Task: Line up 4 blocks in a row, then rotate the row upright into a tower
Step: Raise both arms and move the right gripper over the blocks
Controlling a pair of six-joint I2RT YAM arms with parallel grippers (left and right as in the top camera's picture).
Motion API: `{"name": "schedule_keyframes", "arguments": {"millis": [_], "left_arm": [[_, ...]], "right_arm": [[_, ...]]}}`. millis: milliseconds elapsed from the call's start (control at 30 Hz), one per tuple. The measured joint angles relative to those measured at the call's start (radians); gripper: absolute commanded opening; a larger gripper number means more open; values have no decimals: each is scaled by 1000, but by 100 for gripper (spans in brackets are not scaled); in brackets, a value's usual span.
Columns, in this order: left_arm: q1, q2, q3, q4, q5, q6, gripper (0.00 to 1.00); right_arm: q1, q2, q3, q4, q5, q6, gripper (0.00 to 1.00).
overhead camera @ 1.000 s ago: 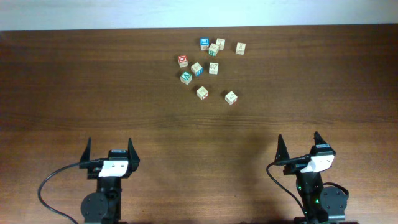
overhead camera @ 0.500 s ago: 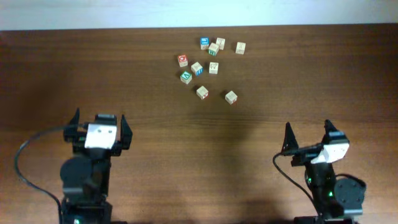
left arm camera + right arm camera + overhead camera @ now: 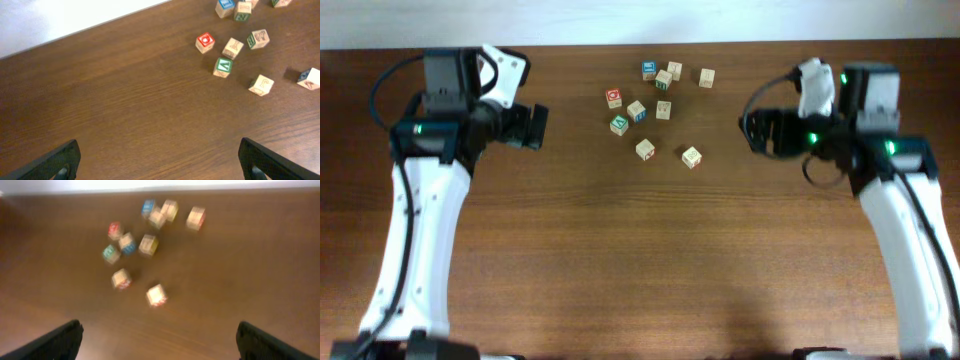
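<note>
Pale wooden blocks lie loose on the far middle of the table. Two sit nearest the front: one block (image 3: pixel 645 149) (image 3: pixel 260 85) (image 3: pixel 121 278) and another (image 3: pixel 691 156) (image 3: pixel 309 78) (image 3: pixel 157 295). A third (image 3: pixel 706 76) (image 3: pixel 195 218) rests at the far right, and more (image 3: pixel 636 109) are clustered behind. My left gripper (image 3: pixel 538 126) (image 3: pixel 159 150) hovers open to the left of the group, with nothing between its fingers. My right gripper (image 3: pixel 748 130) (image 3: pixel 159 330) hovers open to the right, also with nothing in it. The right wrist view is blurred.
A blue-topped cube (image 3: pixel 648 69) (image 3: pixel 225 7), a red-topped cube (image 3: pixel 614 97) (image 3: pixel 205 42) and a green-topped cube (image 3: pixel 619 124) (image 3: pixel 223 66) lie among the blocks. The table's far edge (image 3: pixel 570 45) runs just behind them, against a white wall.
Both arms have risen from the near edge and reached out over the table, so the grippers now flank the blocks. The jaws have stayed open and the blocks have not moved.
</note>
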Motion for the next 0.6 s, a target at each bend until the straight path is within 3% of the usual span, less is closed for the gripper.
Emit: {"name": "schedule_keyframes", "arguments": {"millis": [133,233,300,367,500,600], "left_arm": [[0,168,61,-19,105,-9,99],[-2,237,61,-43,144,-19,99],[-3,240,61,-71,182,-49,99],[-5,240,61,-61,196,-60,99],[-5,240,61,-58,206,-75,99],[-5,240,61,-58,193,-113,99]], "right_arm": [[49,343,286,-266,-57,3,98],[86,446,302,-247,-85,4,99],[101,502,303,-177,-153,5,92],[127,514,308,-137,-111,138,89],[249,570,312,-138,222,563,81],[304,622,312,-137,369,713,79]]}}
